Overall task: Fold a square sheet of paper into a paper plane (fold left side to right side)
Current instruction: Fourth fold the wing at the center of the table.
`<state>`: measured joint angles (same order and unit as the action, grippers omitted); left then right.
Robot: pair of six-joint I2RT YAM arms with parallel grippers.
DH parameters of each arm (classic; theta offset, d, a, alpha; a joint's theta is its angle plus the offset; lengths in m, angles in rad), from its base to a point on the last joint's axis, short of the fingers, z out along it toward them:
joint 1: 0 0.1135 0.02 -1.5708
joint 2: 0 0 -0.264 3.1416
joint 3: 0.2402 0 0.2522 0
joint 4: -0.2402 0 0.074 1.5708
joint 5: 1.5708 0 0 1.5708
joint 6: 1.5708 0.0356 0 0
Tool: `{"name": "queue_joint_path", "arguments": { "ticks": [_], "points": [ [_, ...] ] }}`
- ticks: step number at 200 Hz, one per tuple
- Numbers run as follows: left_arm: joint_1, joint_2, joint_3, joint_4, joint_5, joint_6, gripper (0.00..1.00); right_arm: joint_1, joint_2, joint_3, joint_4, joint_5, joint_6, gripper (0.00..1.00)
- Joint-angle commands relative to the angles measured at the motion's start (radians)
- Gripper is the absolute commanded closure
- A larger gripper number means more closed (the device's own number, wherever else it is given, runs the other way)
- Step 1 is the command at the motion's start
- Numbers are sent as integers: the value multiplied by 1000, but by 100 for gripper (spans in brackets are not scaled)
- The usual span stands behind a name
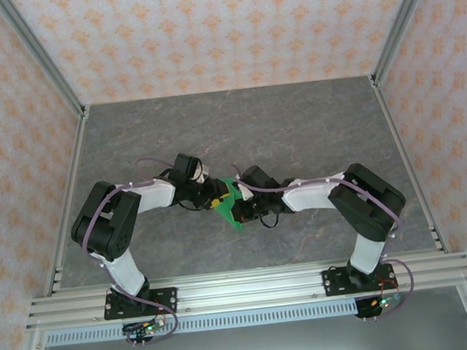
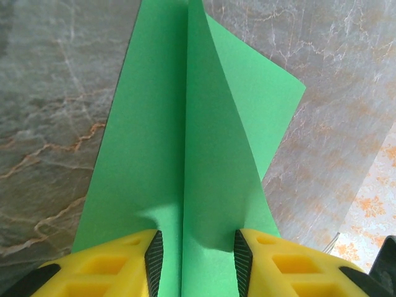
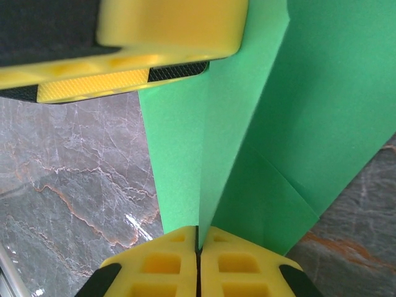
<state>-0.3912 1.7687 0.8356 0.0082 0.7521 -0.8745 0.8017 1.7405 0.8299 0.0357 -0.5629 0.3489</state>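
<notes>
The square sheet of paper [image 1: 234, 205], bright green and creased into a pointed layered shape, lies between my two grippers on the middle of the table. My right gripper [image 3: 198, 238] is shut on a raised fold of the paper [image 3: 309, 111], its yellow fingers pressed together. My left gripper [image 2: 198, 260] stands open, its black pads either side of the paper's centre ridge [image 2: 210, 154] without pinching it. In the right wrist view one yellow left finger [image 3: 154, 37] reaches in from the top, over the paper's edge. From above, the left gripper [image 1: 218, 198] and right gripper [image 1: 250, 208] meet at the paper.
The grey marble table [image 1: 295, 127] stretches behind and beside the arms. Aluminium rails [image 1: 245, 289] run along the near edge and up both sides. Patterned walls enclose the back and flanks.
</notes>
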Motion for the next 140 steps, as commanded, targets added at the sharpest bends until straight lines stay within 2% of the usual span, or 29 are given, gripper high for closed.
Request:
{"name": "queue_joint_path", "arguments": {
  "ticks": [1, 68, 93, 118, 140],
  "points": [
    [-6, 35, 22, 11, -28, -4, 61, -6, 7, -11, 26, -11, 10, 92],
    [-6, 35, 18, -28, -60, 17, 61, -11, -49, -8, 21, -1, 13, 81],
    [-6, 35, 16, -35, -66, 19, 61, -30, -99, -15, 24, -2, 20, 73],
    [-6, 33, 15, -34, -66, 18, 62, -61, -147, -36, 54, -28, 37, 66],
    [-6, 27, 13, -35, -66, 17, 62, -118, -149, -62, 112, -79, 91, 65]
  ]
}}
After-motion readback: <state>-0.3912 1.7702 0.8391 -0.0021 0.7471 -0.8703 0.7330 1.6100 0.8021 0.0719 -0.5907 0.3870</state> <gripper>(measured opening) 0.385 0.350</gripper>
